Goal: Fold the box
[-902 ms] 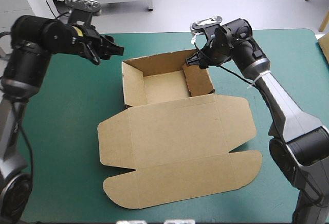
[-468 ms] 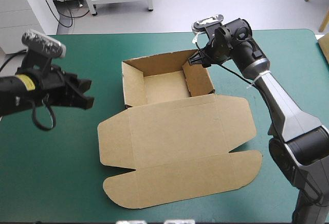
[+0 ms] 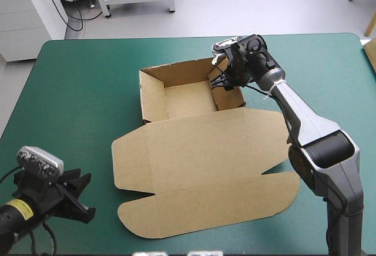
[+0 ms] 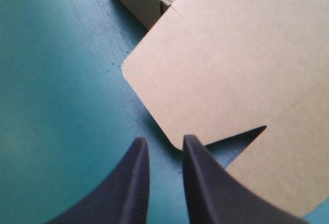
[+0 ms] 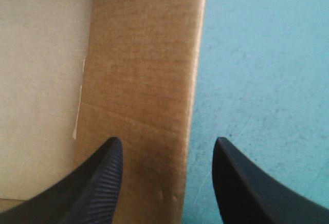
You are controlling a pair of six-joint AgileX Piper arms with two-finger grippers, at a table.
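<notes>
Across the middle of the table (image 3: 82, 80), the brown box (image 3: 188, 100) is seen as an open tray, its lid (image 3: 205, 168) flat.
The tray's right wall (image 5: 144, 80) is straddled by the right gripper (image 3: 220, 83), fingers apart, tips partly hidden from above. At the near-left corner the left gripper (image 3: 79, 196) is narrowly parted and empty, its arm cut off.
</notes>
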